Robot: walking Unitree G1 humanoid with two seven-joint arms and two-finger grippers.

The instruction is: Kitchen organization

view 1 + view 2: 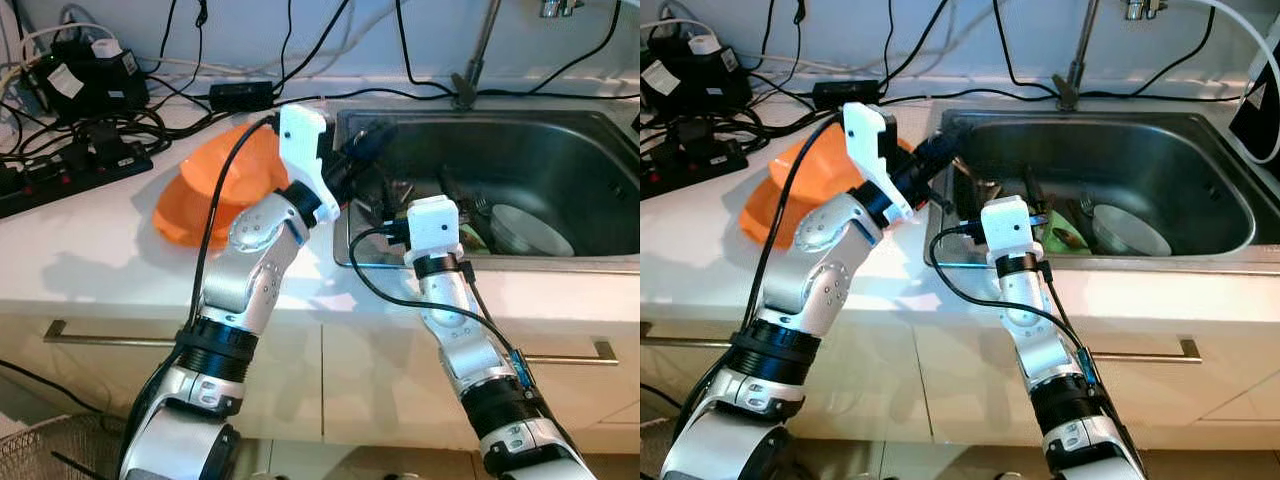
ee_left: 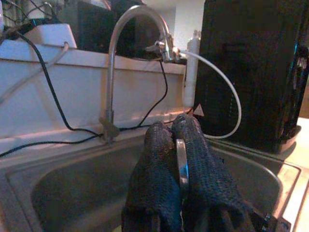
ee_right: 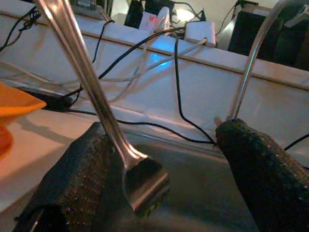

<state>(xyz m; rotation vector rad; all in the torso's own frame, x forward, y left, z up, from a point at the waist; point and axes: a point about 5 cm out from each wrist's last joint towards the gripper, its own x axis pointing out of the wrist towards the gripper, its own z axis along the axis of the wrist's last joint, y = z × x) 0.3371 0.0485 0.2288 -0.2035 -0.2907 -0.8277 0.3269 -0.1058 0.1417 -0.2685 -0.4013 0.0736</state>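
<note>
A slim steel utensil handle sits clamped in our left pincer above the steel sink, long axis along the fingers; our right pincer gapes open (nothing held) just beside.

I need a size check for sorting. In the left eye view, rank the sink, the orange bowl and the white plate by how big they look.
1. sink, largest by far.
2. orange bowl, partly hidden behind the left arm.
3. white plate, smallest; it lies in the sink.
</note>
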